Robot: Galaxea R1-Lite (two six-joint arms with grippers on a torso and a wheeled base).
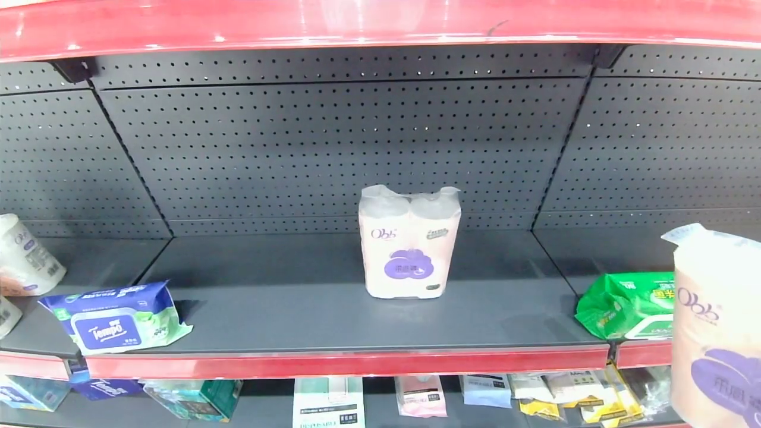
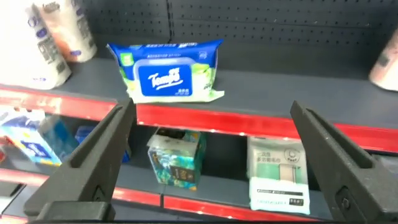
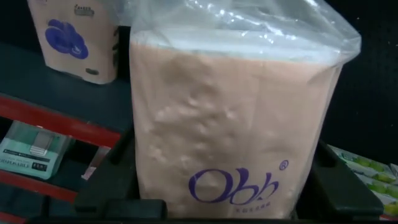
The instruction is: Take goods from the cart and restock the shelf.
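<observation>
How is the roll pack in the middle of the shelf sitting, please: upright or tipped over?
Upright: the roll pack stands on its base on the shelf, crimped top upward.

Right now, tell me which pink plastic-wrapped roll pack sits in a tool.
The pink plastic-wrapped roll pack at the right edge, clamped in the right tool; the other pack stands free at centre.
</observation>
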